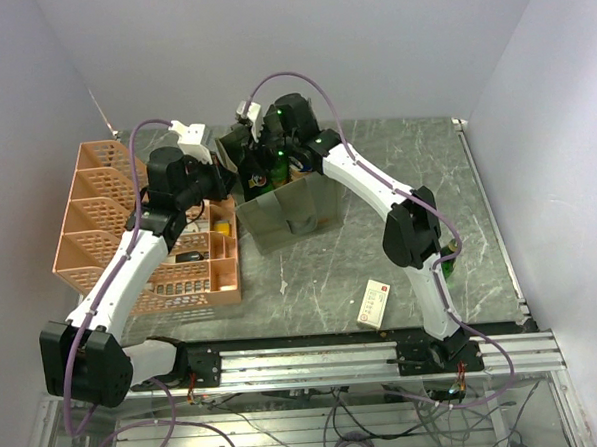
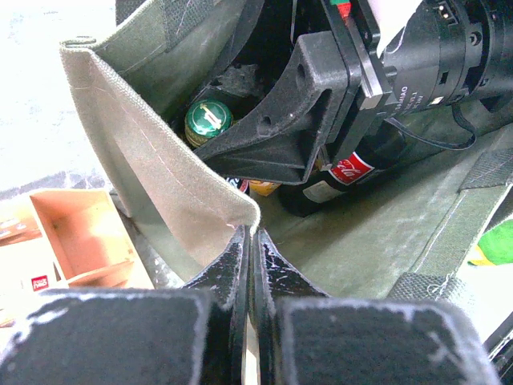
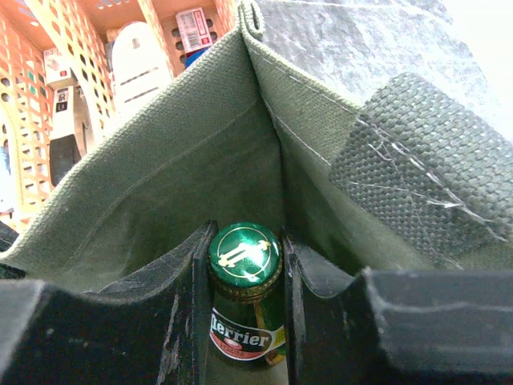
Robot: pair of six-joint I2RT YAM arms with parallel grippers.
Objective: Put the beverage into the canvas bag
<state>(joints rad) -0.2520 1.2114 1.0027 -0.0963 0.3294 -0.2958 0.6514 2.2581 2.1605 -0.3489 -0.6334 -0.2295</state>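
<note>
The olive-green canvas bag (image 1: pixel 290 212) stands open mid-table. My left gripper (image 1: pixel 224 175) is shut on the bag's left rim, seen up close in the left wrist view (image 2: pixel 250 234), pinching the fabric (image 2: pixel 160 176). My right gripper (image 1: pixel 268 168) reaches down into the bag and is shut on the neck of a green Perrier bottle (image 3: pixel 244 255), which is upright inside the bag (image 3: pixel 176 176). The bottle's green cap (image 2: pixel 208 119) shows beside my right gripper's finger (image 2: pixel 272 136). A dark Coca-Cola bottle (image 2: pixel 353 168) lies inside the bag too.
A salmon-pink lattice crate (image 1: pixel 97 209) with small items stands left of the bag, close to the left arm. A white carton (image 1: pixel 374 303) lies near the front edge. A green bottle (image 1: pixel 449 264) stands by the right arm's elbow. The bag's woven handle (image 3: pixel 417 160) is beside my right gripper.
</note>
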